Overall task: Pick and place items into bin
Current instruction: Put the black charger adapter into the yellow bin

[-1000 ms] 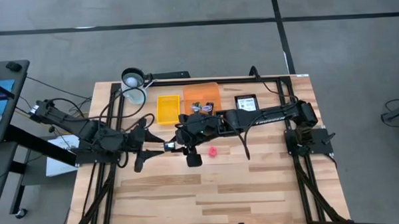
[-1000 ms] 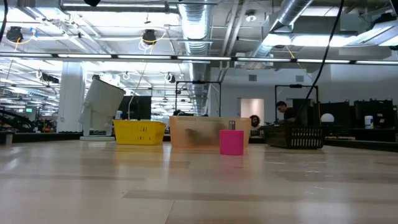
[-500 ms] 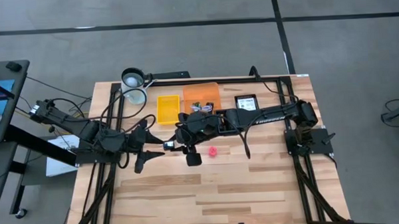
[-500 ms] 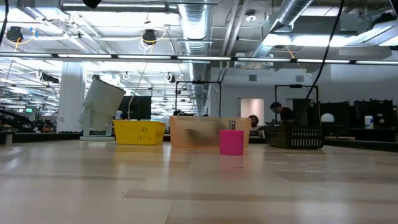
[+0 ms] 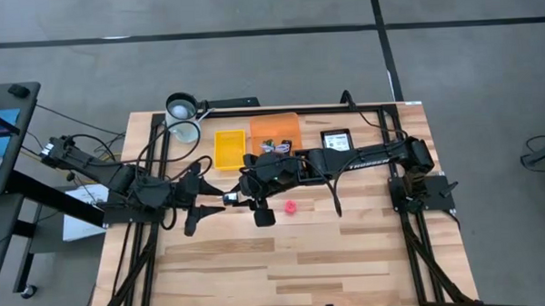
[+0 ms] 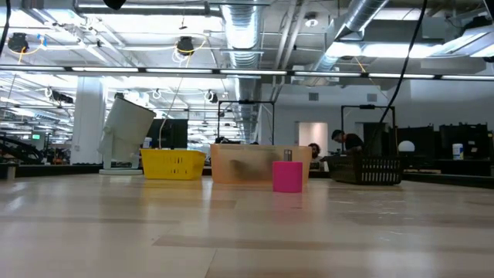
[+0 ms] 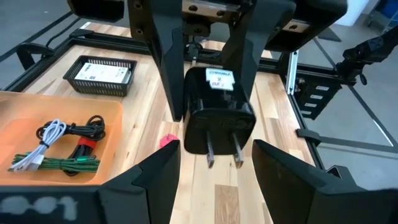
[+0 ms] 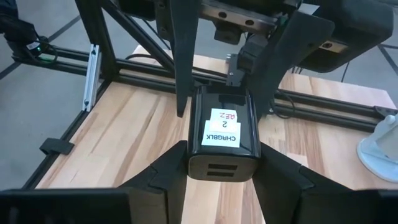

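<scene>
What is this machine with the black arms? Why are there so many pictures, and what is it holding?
It is a robot with two black arms at a wooden table. One camera looks down from above, one looks level across the tabletop, and one rides on each wrist. The right tool is shut on a black charger plug, holding it in the air in front of the open left tool. On the table are a pink block, a yellow bin, an orange bin with cables inside, and a black basket holding a white card.

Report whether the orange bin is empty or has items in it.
Not empty. The orange bin holds a bundle of white, black and green cables, seen in the left wrist view.
</scene>
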### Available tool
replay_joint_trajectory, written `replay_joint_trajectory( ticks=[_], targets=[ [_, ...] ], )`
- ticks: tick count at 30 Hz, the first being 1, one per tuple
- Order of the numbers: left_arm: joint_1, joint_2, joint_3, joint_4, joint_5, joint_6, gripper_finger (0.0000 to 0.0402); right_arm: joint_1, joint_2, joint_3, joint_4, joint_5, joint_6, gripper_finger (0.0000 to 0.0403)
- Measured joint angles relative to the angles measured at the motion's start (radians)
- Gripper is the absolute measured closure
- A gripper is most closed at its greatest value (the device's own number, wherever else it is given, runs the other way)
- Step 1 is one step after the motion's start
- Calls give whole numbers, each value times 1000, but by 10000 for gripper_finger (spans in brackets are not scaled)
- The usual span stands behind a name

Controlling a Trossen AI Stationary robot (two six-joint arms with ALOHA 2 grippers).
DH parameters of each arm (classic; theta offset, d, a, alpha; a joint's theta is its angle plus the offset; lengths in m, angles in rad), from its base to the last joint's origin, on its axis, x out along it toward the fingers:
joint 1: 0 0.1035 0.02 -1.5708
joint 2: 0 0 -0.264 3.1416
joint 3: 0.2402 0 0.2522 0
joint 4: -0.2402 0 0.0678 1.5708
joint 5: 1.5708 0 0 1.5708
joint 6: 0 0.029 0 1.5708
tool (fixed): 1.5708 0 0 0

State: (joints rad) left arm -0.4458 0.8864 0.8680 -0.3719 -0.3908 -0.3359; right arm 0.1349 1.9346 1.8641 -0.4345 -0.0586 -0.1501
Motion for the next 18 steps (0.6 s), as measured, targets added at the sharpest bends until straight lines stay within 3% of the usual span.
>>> replay_joint_trajectory(
  ticks=[18],
  targets=[
    [0, -3, 0, 8, -8, 31, 216, 0, 1, -1, -6, 0, 0, 259]
  ],
)
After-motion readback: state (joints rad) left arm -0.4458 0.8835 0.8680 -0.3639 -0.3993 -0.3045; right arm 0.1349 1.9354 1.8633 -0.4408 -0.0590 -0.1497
